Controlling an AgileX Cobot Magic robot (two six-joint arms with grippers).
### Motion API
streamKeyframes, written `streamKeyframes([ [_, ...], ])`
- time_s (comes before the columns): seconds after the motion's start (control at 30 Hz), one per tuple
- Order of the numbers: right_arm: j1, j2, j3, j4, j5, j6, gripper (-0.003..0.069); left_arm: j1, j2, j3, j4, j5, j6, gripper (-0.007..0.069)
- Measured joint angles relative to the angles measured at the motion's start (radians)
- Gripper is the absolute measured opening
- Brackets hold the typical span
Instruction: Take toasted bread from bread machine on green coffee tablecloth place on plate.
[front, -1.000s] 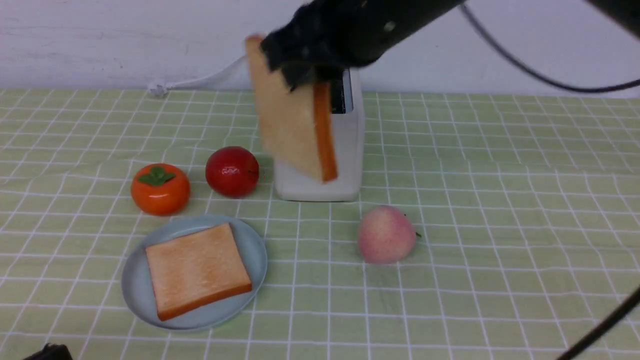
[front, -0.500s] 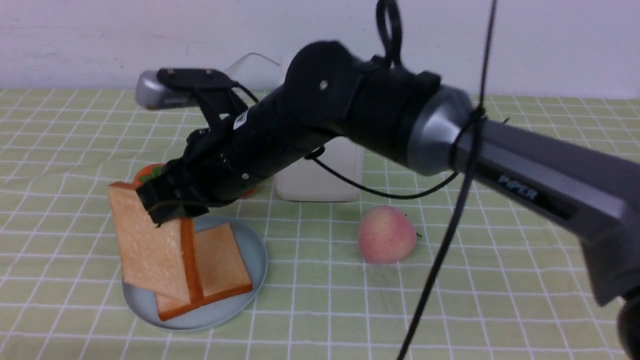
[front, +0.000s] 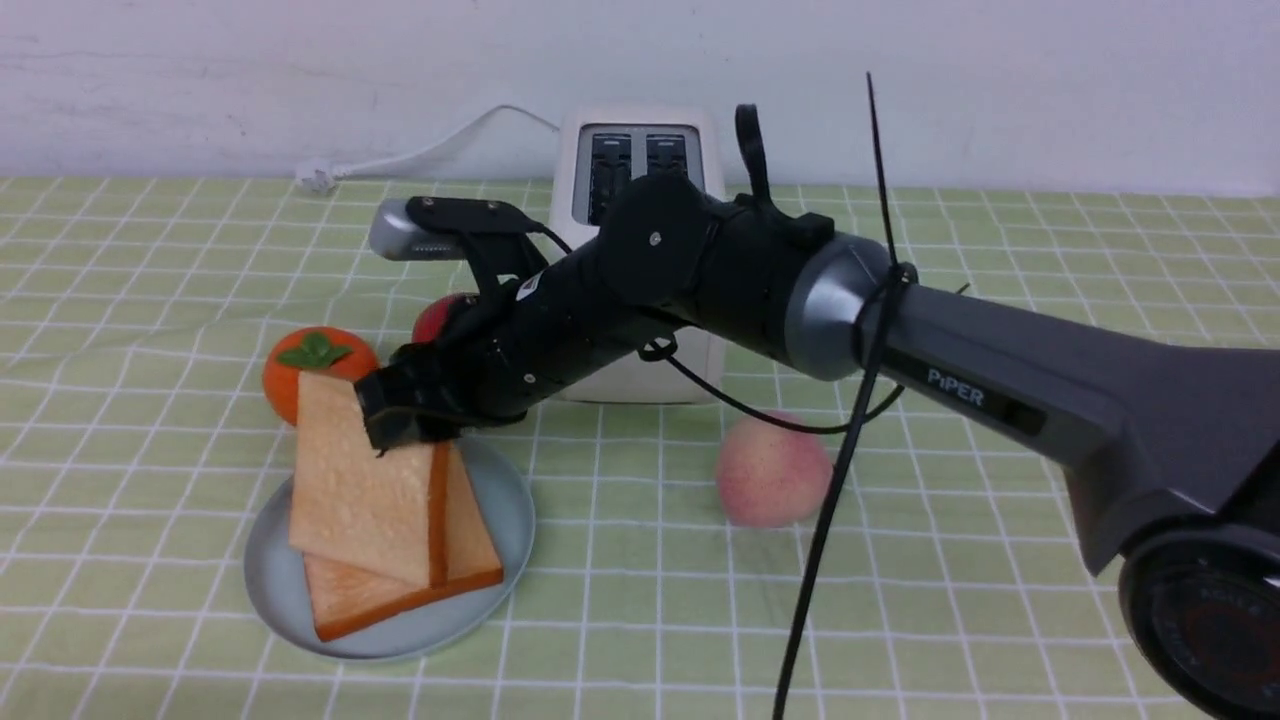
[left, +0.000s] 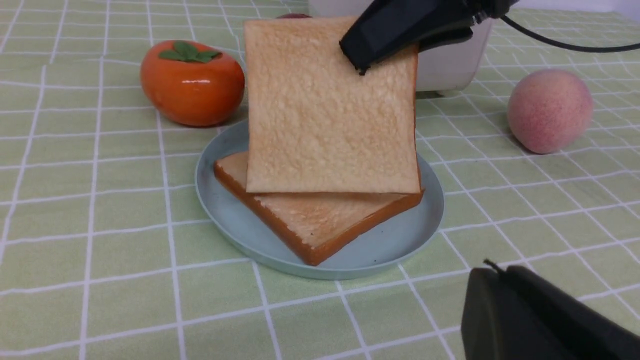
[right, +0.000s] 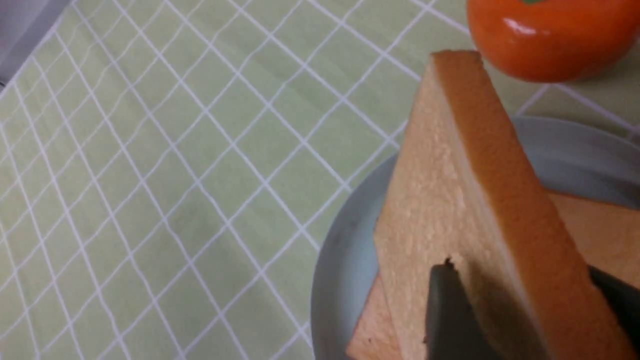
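The right gripper is letting go of the upright toast at its top corner, above the plated slice. Recommend tipping it flat over the plate.

upright toast slice: rough, porous matt faces, smoother orange-brown crust edge; flat slice the same. plate: smooth, low satin sheen, material unclear. tablecloth: matt cloth, lightly wrinkled. toaster: smooth cream shell, plastic look, little gloss. persimmon: glossy, sharp highlights. peach: matt, velvety. right gripper: matt black, plastic look.
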Motion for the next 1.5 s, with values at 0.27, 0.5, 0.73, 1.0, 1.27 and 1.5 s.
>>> streamKeyframes([
  [0.27, -0.023, -0.081, -0.003, -0.229, 0.127, 0.122, 0.0503, 0.000, 0.000, 0.000, 0.000, 0.000, 0.000, -0.0006],
  [0.5, -0.022, -0.147, -0.005, -0.330, 0.242, 0.176, 0.0393, 0.000, 0.000, 0.000, 0.002, 0.000, 0.000, -0.0006],
  [0.73, -0.022, -0.260, -0.005, -0.373, 0.376, 0.190, 0.0182, 0.000, 0.000, 0.000, 0.031, -0.031, 0.000, -0.0006],
  [1.0, -0.022, -0.511, 0.002, -0.438, 0.517, 0.246, -0.0008, 0.000, 0.000, 0.000, 0.041, -0.060, 0.000, -0.0006],
  [1.27, -0.022, -0.901, 0.394, -0.550, 0.526, 0.434, -0.0003, 0.000, 0.000, 0.000, 0.043, -0.060, 0.000, 0.0000],
  [1.5, -0.022, -1.194, 0.735, -0.577, 0.469, 0.518, 0.0000, 0.000, 0.000, 0.000, 0.044, -0.060, 0.000, 0.0005],
])
